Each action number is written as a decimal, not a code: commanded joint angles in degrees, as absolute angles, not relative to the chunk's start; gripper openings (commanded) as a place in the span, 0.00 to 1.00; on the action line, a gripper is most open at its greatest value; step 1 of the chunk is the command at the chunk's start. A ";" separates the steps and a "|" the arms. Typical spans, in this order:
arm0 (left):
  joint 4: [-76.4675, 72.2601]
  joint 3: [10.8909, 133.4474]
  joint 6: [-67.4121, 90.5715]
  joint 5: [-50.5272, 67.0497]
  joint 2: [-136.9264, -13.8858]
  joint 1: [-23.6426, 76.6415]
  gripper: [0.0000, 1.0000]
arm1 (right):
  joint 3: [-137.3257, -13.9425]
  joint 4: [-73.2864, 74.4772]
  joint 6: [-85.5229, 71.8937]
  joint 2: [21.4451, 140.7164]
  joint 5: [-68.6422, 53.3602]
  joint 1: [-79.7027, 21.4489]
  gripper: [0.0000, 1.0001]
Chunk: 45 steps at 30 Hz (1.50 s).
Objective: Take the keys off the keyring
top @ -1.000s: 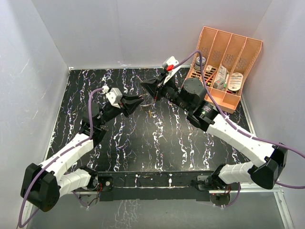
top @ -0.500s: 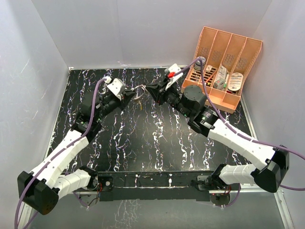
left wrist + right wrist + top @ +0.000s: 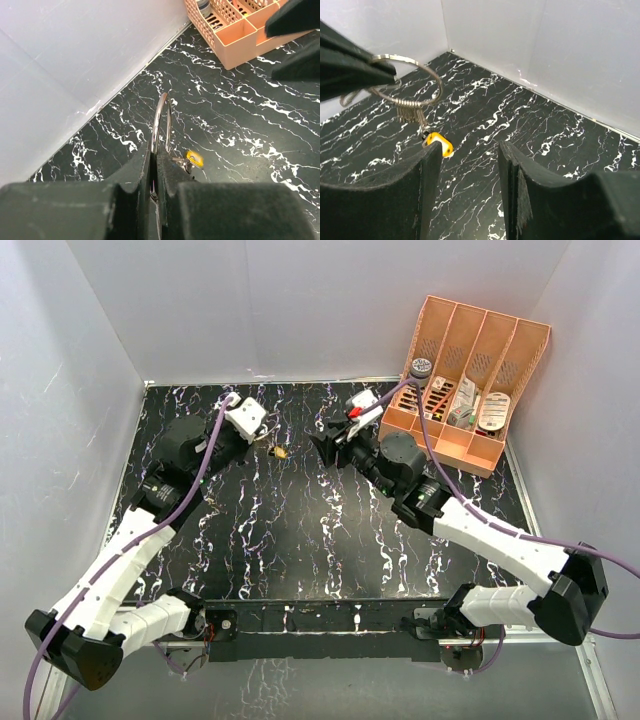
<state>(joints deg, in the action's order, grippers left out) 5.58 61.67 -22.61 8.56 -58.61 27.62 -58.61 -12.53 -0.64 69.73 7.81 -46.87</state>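
Observation:
My left gripper is shut on the keyring and holds it above the table at the far left-centre. In the left wrist view the thin silvery keyring stands edge-on out of the closed gripper, with the brass-yellow key hanging beside it. My right gripper is open and empty, a short way right of the ring. In the right wrist view the keyring is up left, with silvery keys and the yellow key hanging below, just beyond my left fingertip.
An orange divided basket with small items stands at the far right corner, also showing in the left wrist view. A grey-lidded jar sits in it. White walls close the table's far and side edges.
My left gripper has carried the keyring back and to the left, away from the middle. My right gripper has come apart from the ring and now stands open to its right.

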 commanded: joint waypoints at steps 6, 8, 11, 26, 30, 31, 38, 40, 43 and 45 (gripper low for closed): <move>1.68 68.52 -20.38 14.59 -56.09 27.86 0.00 | -46.61 -31.30 0.35 69.81 2.43 -47.09 0.47; 0.24 68.74 -18.39 16.05 -55.54 27.86 0.00 | -44.26 -35.54 -0.10 70.15 1.08 -47.11 0.48; -0.18 70.04 -15.67 19.05 -55.57 27.86 0.00 | -42.46 -40.61 -0.88 71.50 -1.25 -47.11 0.53; -4.58 68.40 -11.18 21.63 -54.85 27.86 0.00 | -42.41 -47.05 -4.75 72.88 -10.37 -47.28 0.55; -5.42 68.04 -10.39 22.25 -54.76 27.79 0.00 | -44.10 -46.93 -4.29 74.45 -9.93 -47.29 0.55; -5.57 67.95 -10.23 22.32 -54.68 27.85 0.00 | -44.65 -46.86 -4.11 75.00 -9.95 -47.29 0.55; -5.84 67.61 -9.21 22.71 -54.27 27.86 0.00 | -47.88 -47.69 -3.17 78.44 -10.01 -47.45 0.54; -5.81 67.52 -8.94 23.08 -54.19 27.86 0.00 | -48.86 -47.74 -2.89 79.20 -9.71 -47.46 0.53; -6.06 67.21 -8.69 23.42 -53.91 27.86 0.00 | -50.00 -47.25 -2.08 80.07 -9.29 -47.46 0.52; -6.34 66.95 -8.57 23.49 -53.71 27.86 0.00 | -50.57 -46.75 -1.60 80.23 -8.63 -47.52 0.52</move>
